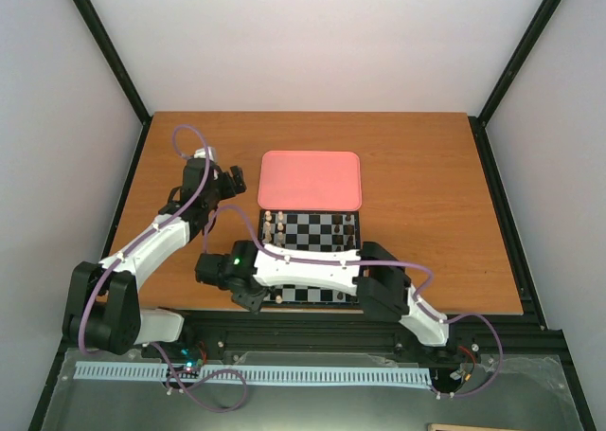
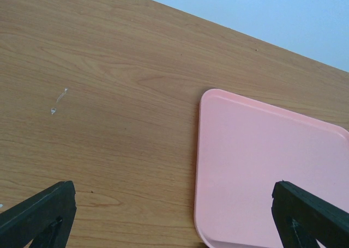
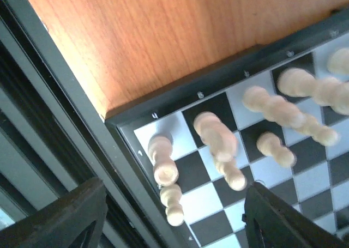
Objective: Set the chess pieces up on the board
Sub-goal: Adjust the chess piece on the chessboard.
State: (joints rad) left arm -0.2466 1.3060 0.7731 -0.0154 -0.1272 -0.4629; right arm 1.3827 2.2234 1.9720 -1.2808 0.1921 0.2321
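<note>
Hovering low over the near left corner of the board (image 3: 218, 103), the right pincer (image 3: 174, 204) has its two dark fingers (image 3: 60, 218) set apart, neither one touching anything and nothing held between them. The chess pieces (image 3: 163, 166) stand just under it on the corner squares. They are cream, close together and a little blurred in the wrist view, so I cannot tell which piece is which.

They look like tiny turned wood: hard, smooth and nearly weightless, so they will not crush but could tip or skate at a nudge. My guess is that the safest hold is from straight above, around the narrow waist under the head. The fingers should be lined up with a free gap so that the neighbouring pieces are spared, and the squeeze kept gentle.

Farther along the board, on its right side, stand the dark pieces (image 1: 348, 227).

Off to the left and farther back, the left pincer (image 2: 172, 215) hangs wide open and empty above the bench (image 2: 109, 95), beside the edge of the pink tray (image 2: 262, 166), which lies just beyond the board.
</note>
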